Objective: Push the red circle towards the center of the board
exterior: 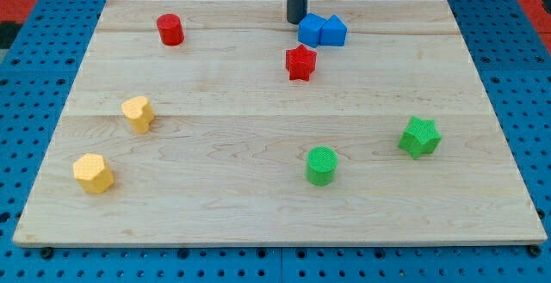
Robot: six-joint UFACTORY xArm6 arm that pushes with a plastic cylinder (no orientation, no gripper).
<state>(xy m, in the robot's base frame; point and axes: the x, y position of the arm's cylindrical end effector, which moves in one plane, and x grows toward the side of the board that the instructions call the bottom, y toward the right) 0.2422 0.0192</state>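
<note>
The red circle point(170, 29), a short red cylinder, stands near the board's top left. My tip point(296, 21) is at the view's top centre, far to the right of the red circle and just left of two blue blocks point(322, 31) that sit side by side. A red star point(300, 62) lies just below the blue blocks.
The wooden board point(275, 223) sits on a blue pegboard. A yellow heart-like block point(138, 113) and a yellow hexagon point(93, 173) are at the left. A green circle point(321, 165) is at bottom centre and a green star point(419, 137) at the right.
</note>
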